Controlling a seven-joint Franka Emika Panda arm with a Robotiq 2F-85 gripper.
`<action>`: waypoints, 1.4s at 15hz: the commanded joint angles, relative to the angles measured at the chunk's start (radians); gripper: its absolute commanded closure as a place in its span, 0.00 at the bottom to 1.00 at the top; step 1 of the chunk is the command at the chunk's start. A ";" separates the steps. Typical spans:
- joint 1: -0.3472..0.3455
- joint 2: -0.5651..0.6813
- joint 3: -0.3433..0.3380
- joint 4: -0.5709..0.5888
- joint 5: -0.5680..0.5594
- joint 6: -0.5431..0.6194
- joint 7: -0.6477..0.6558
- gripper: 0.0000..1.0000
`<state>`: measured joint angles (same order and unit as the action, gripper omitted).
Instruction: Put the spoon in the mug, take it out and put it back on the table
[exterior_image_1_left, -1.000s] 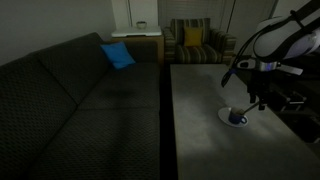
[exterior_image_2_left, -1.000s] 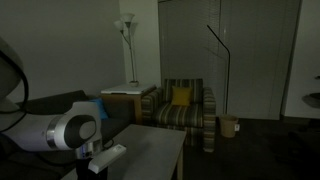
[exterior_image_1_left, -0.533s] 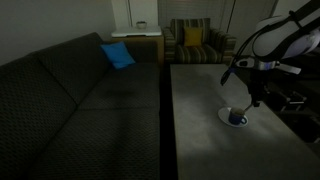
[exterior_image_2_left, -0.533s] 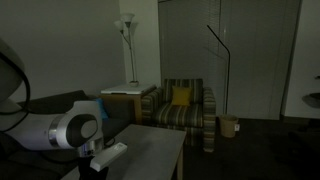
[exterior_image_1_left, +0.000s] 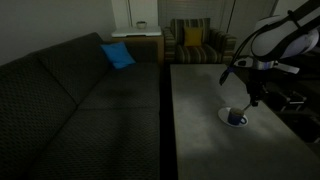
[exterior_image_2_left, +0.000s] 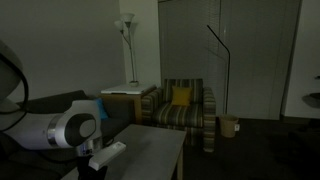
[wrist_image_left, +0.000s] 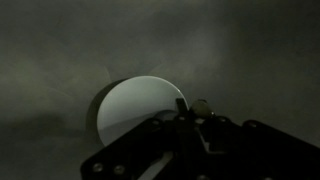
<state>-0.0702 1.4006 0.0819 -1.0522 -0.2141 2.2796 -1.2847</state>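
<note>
Only my gripper (wrist_image_left: 193, 109) has moved, closing to narrow jaws above the saucer (wrist_image_left: 130, 108) where the mug (exterior_image_1_left: 238, 119) stands on the surface (exterior_image_1_left: 200, 110); I can see only the spoon's handle, so a shallow pinch could drop it on lifting.

**Arm bent over the table, fingers closed**

In an exterior view the arm (exterior_image_1_left: 275, 40) comes in from the long edge of the table (exterior_image_1_left: 200, 130) on the robot's side. Its white upper links arch high, and the dark wrist turns straight down. The gripper (exterior_image_1_left: 251, 101) hangs upright below the wrist, close above the table top near that edge. In an exterior view taken from beside the arm (exterior_image_2_left: 60, 132), a thick white link with a round grey joint fills the lower corner. In the wrist view the gripper (wrist_image_left: 195, 112) rises from the bottom edge, its dark fingers (wrist_image_left: 204, 108) closed on something held between them.
</note>
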 joint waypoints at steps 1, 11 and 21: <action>0.009 0.002 -0.015 0.003 -0.008 0.017 0.025 0.96; 0.028 -0.019 -0.069 -0.030 -0.023 0.059 0.190 0.96; 0.076 -0.066 -0.091 -0.093 -0.069 0.137 0.216 0.96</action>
<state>-0.0219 1.3928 0.0183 -1.0609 -0.2521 2.3685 -1.0938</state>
